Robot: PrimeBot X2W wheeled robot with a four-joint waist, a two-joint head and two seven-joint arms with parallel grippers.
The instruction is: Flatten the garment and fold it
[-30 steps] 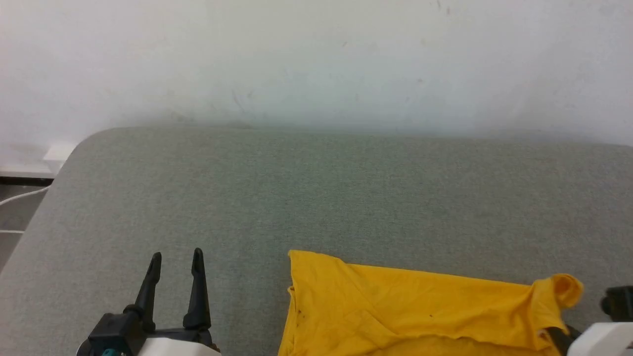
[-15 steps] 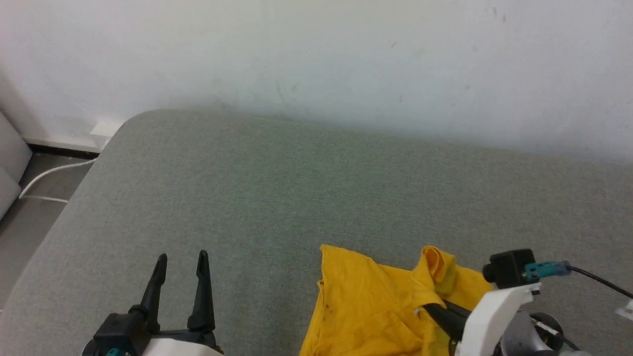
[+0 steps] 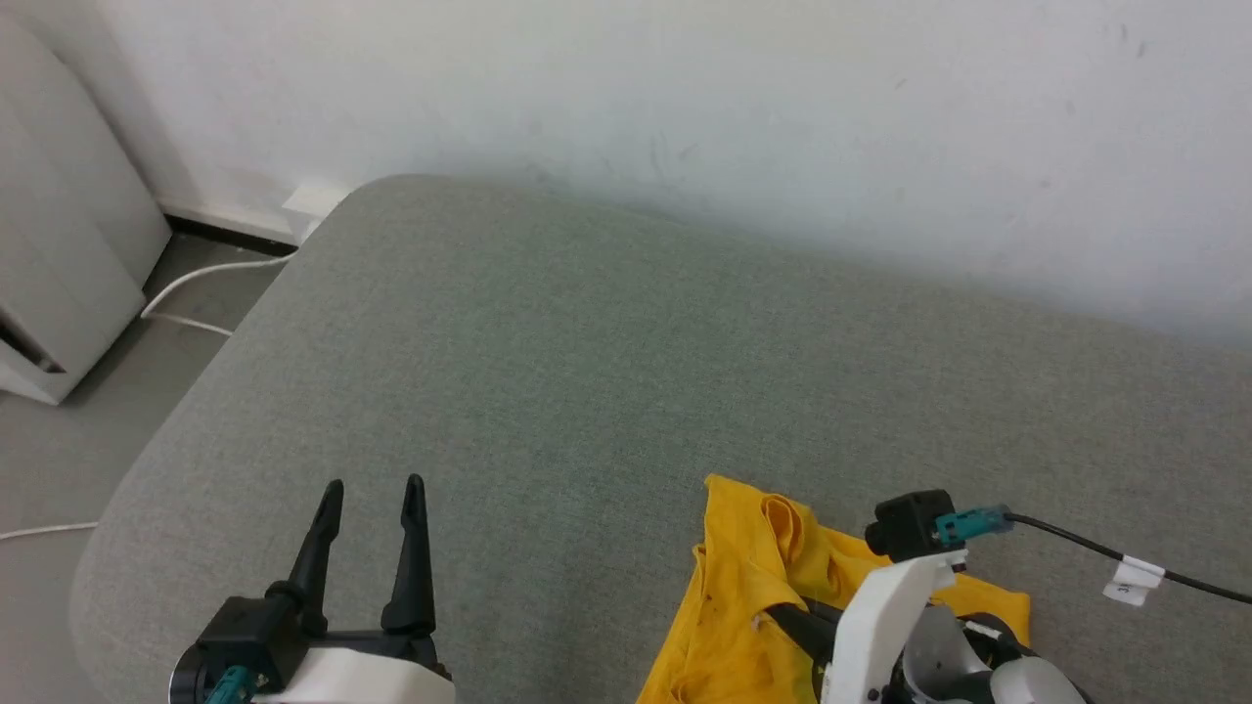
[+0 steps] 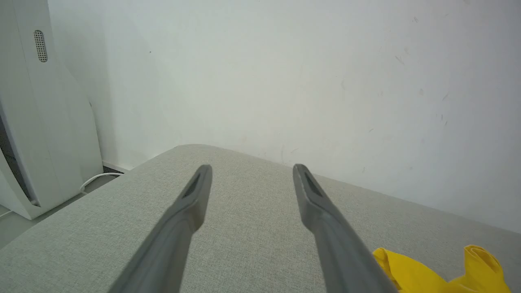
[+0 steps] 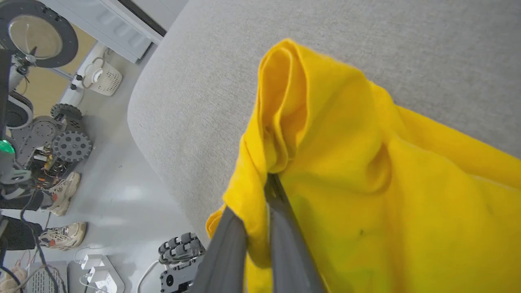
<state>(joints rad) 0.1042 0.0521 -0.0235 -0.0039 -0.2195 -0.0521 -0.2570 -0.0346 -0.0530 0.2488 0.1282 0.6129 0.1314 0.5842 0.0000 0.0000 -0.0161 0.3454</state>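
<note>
On a grey cushion (image 3: 587, 372), a yellow T-shirt (image 3: 743, 606) lies partly folded.
Right gripper (image 5: 266, 191) pinches a fold of it; left gripper (image 3: 375, 484) hovers spread and empty. Flattening looks done and folding is under way.

Yellow garment (image 3: 743, 606), partly folded, edge lifted off cushion

One shirt (image 3: 734, 596) is lying lower right on one couch (image 3: 587, 342); two grippers are showing: left gripper (image 3: 374, 484) lower left, right gripper (image 5: 264, 191) lower right.
</note>
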